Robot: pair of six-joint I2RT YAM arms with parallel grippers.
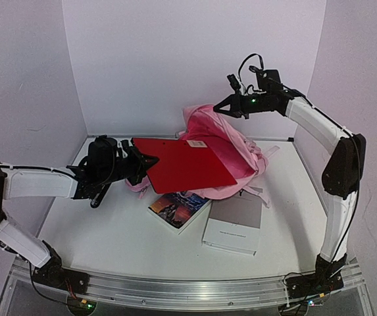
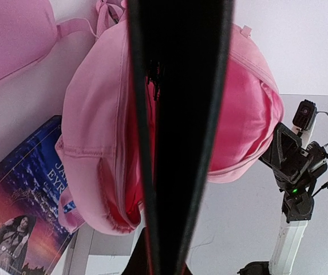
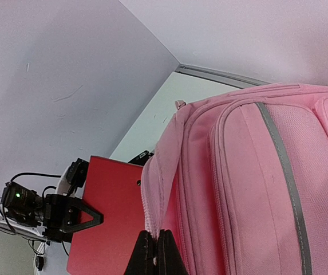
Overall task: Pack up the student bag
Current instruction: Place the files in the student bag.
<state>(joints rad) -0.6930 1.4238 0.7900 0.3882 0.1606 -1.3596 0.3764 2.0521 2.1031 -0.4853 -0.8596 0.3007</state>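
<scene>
student bag [image 1: 231, 135] | mouth faces left | long axis roughly left-right

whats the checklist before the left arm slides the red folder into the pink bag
1. left gripper shut on the red folder: ok
2. right gripper pinching the student bag at its rim, holding the mouth up: ok
3. Folder edge lined up with the open mouth: ok
4. How far inside the folder reaches: cannot tell
5. book and grey notebook lying on the table, outside the bag and below the folder's path: ok
</scene>
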